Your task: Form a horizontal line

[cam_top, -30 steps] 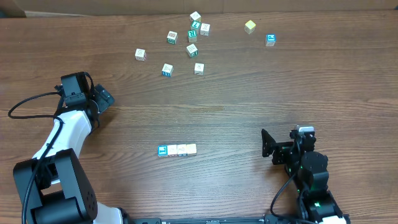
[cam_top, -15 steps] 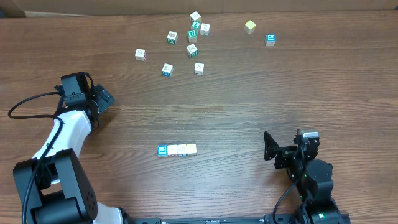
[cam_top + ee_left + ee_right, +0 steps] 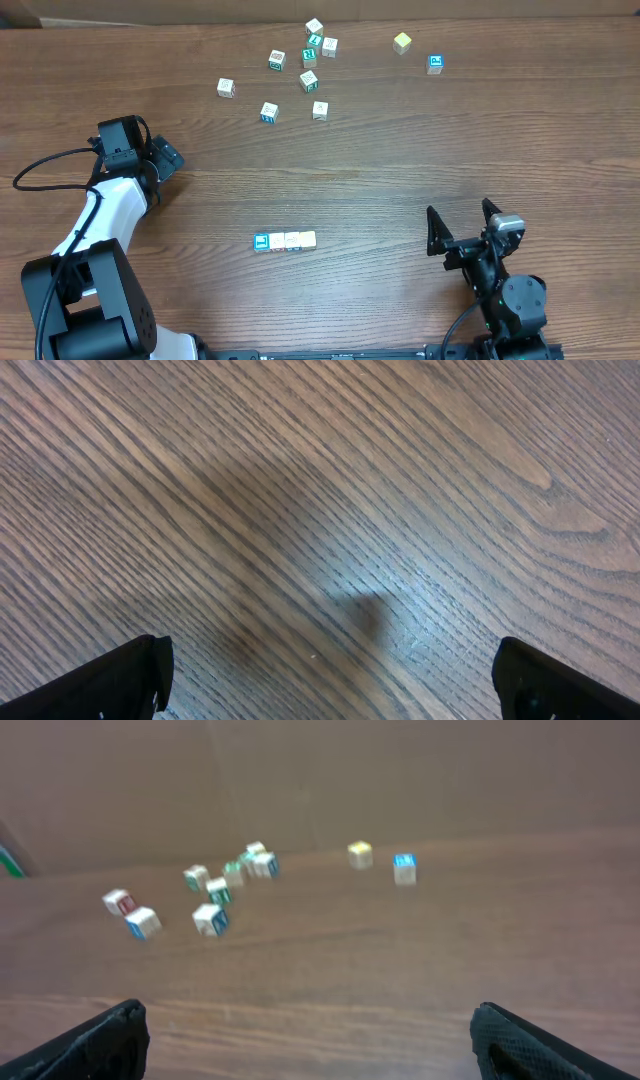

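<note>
**Right gripper [image 3: 460, 208] rises; line [image 3: 285, 241] stays put**

Since a second ago the right gripper [image 3: 310, 1030] has risen and tipped up, so its two fingers now point away across the wood. They stand wide apart with nothing between them. Its wrist view looks over to the loose cubes [image 3: 218, 890] on the far side, all blurred.

Over on the left, the left gripper [image 3: 165, 155] has not shifted. Its fingers are spread wide over bare wood and hold nothing [image 3: 330, 660].

The line lies in the near middle of the table, between the two grippers and well apart from each. It is four cubes touching in a straight left-to-right row. The blue-faced cube is at the left end, two whitish ones are in the middle, and a cream one is at the right. The loose cubes [image 3: 309, 80] are scattered well beyond it, toward the far edge.
</note>
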Controlling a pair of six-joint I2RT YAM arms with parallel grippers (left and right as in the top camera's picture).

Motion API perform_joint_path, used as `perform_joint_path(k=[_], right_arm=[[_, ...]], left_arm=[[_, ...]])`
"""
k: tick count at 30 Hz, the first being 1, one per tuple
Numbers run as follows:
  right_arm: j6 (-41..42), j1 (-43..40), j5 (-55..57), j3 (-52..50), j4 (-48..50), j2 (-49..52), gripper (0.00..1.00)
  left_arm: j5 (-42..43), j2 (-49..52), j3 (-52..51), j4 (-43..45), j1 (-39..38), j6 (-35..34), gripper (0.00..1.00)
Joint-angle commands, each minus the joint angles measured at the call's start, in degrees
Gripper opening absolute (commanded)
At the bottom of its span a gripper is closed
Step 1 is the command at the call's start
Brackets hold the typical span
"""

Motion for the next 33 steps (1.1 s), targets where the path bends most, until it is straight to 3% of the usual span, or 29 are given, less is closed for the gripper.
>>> perform_joint_path(k=[1, 33], right_arm=[[-0.24, 0.83, 0.11, -0.59, 0.35, -4.26, 1.00], [-0.24, 0.98, 0.11, -0.55, 0.42, -4.66, 1.00]], left_arm=[[-0.76, -0.28, 0.74, 0.02, -0.04, 0.20, 0.99], [-0.76, -0.28, 0.74, 0.02, -0.04, 0.22, 1.00]])
